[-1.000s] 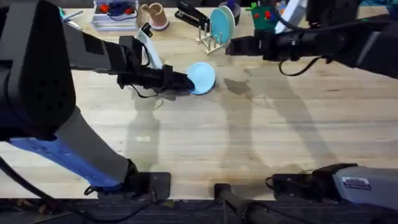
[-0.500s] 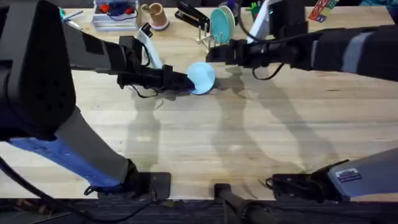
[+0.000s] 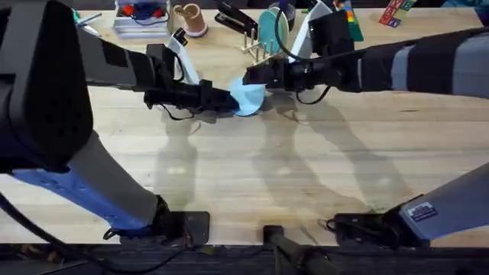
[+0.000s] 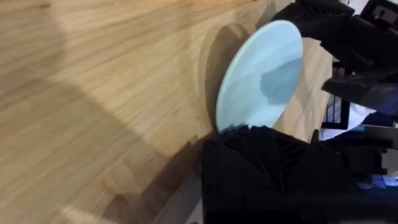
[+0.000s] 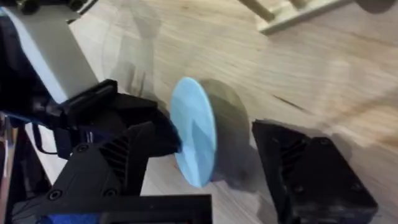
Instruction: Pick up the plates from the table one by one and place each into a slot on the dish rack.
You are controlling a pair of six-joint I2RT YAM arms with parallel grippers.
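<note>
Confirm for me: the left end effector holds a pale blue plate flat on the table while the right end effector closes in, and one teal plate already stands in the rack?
Not quite flat: the left end effector holds the pale blue plate by its rim, nearly level, as the left wrist view shows. The rest holds: right end effector, teal plate, rack.

A robot lab bench: plank table (image 3: 321, 168), arm mounts clamped along its edge, clutter tray (image 3: 140, 17).

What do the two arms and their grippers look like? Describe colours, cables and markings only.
Both arms are mostly black with grey link sections. The left arm has a blue section near its base and a white part by the wrist; thin black cables loop under the left gripper. The right arm has a grey sleeve-like link, a white label near its base, and a black cable loop by the right gripper. The fingers are black and blocky.
</note>
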